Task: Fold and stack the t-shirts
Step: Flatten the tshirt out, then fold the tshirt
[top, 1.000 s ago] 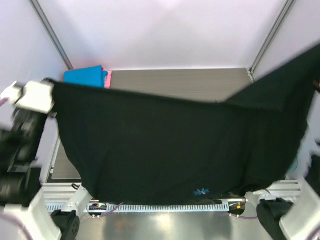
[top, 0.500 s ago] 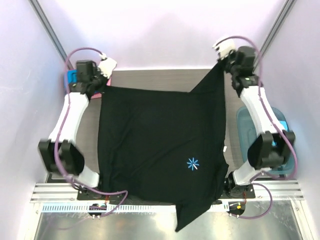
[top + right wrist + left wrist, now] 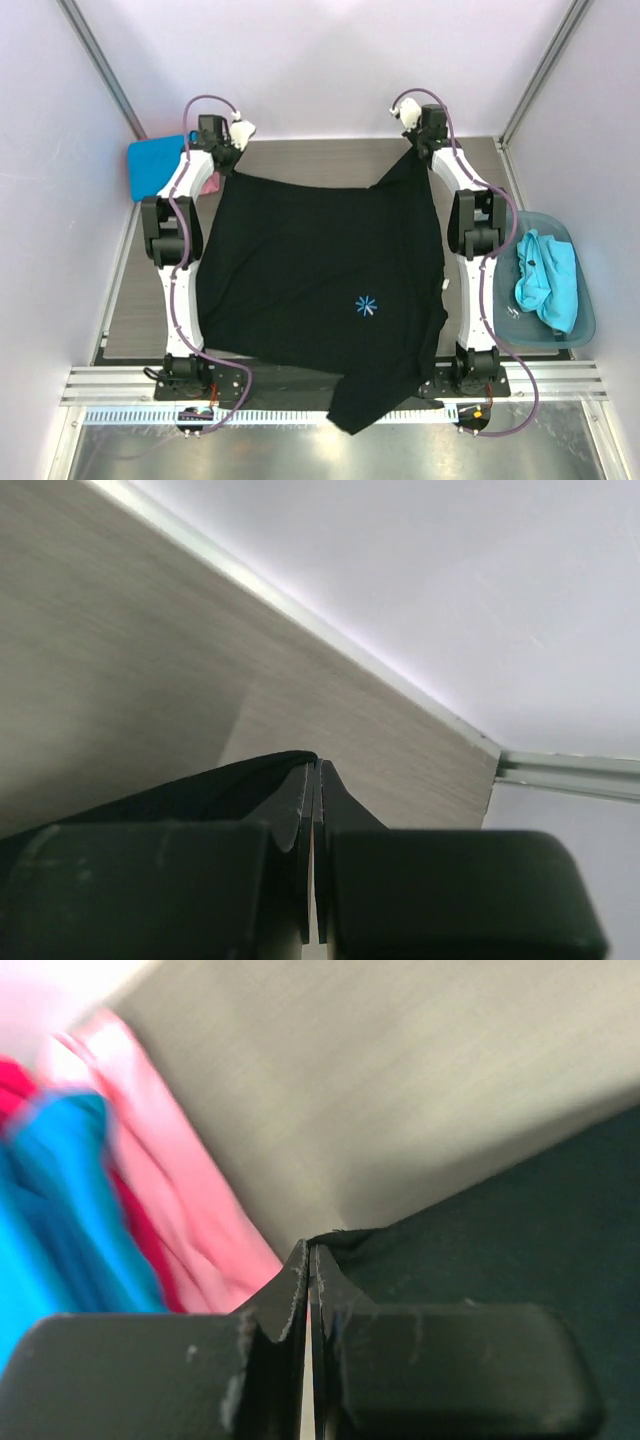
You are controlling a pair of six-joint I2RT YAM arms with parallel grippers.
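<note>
Left pincer [image 3: 308,1260] closed tight on far-left corner of black t-shirt [image 3: 300,260] | right pincer [image 3: 316,770] closed on its far-right corner | shirt spread over tabletop [image 3: 320,158]

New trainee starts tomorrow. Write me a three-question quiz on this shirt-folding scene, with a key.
1. True or false: the left pincer and the right pincer are each shut on a far corner of the black t-shirt.
2. Where does the turquoise shirt lie? A) in the teal tub B) on top of the black t-shirt C) under the left arm
3. Fill in: the bright blue shirt lies beside the ___ pincer.
Key: 1 true; 2 A; 3 left.
</note>
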